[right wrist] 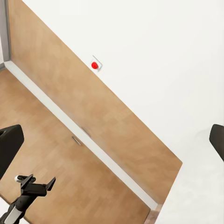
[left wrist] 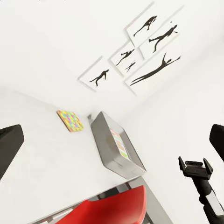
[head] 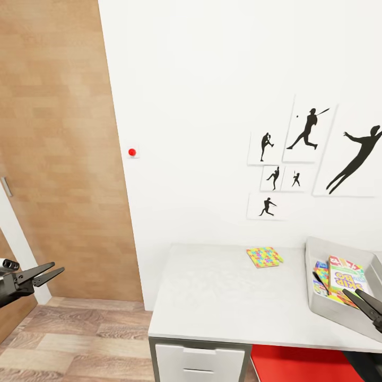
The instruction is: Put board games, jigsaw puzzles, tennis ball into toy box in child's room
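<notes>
1. Looking from the head camera, you face a white wall with the table [head: 223, 297] below it, its light-grey top running off the right edge of the view.
2. One jigsaw puzzle [head: 264, 257], a small multicoloured square, lies flat on the table near the wall, well apart from both grippers.
3. At the table's right end sits the toy box [head: 334, 310], a grey bin cut off by the frame edge. Inside it you can read a SKIP-BO board game [head: 347, 276] lying over other colourful flat items; what those are is too hidden to tell.
4. Your left gripper [head: 50, 273] hangs over the wooden floor [head: 79, 339] left of the table, its two fingers wide open with nothing between them.
5. Your right gripper [head: 366, 302] enters at the lower right, in front of the toy box. Its fingers are partly cut off by the frame, but the right wrist view shows them wide open with nothing between them.
6. In the left wrist view, a red chair [left wrist: 107, 210] shows beneath the table edge.
7. Black silhouette prints [head: 307, 159] of athletes hang on the wall, and a small red button [head: 132, 152] sits beside the brown wooden door [head: 53, 159].
</notes>
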Robot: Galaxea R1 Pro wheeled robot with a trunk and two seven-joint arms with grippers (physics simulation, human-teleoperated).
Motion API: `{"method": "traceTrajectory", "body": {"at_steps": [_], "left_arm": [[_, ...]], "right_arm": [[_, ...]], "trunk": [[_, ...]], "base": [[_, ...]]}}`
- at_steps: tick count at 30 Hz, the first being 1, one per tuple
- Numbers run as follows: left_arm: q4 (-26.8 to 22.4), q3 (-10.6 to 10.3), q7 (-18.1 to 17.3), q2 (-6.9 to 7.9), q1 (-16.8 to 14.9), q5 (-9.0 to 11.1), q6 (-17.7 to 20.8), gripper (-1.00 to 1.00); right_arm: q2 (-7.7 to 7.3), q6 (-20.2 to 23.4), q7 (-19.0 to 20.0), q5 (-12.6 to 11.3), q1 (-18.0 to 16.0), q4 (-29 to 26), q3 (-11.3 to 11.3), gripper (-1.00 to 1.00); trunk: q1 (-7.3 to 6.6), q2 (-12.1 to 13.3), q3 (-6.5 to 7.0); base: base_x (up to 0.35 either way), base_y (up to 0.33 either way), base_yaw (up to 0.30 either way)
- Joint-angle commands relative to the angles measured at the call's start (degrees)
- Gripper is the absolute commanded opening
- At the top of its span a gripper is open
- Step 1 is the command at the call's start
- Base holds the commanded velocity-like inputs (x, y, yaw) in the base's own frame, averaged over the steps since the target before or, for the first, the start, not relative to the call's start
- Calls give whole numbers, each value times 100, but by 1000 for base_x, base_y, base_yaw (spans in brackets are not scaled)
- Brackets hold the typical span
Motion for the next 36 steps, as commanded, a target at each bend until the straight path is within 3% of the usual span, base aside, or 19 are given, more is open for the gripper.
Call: {"method": "traceTrajectory", "body": {"at_steps": [1,36], "left_arm": [[0,0,-25,0,-3,-7,61,100],[1,-6,-25,0,-3,-6,-27,100]], "right_arm": [[-2,32,-2,-21,1,-2,0,100],[-1,32,-7,-21,1,-2,8,100]], "trunk": [[2,-7,-5],[2,-7,-5]], "base": [[3,0,0],[18,33,0]]}}
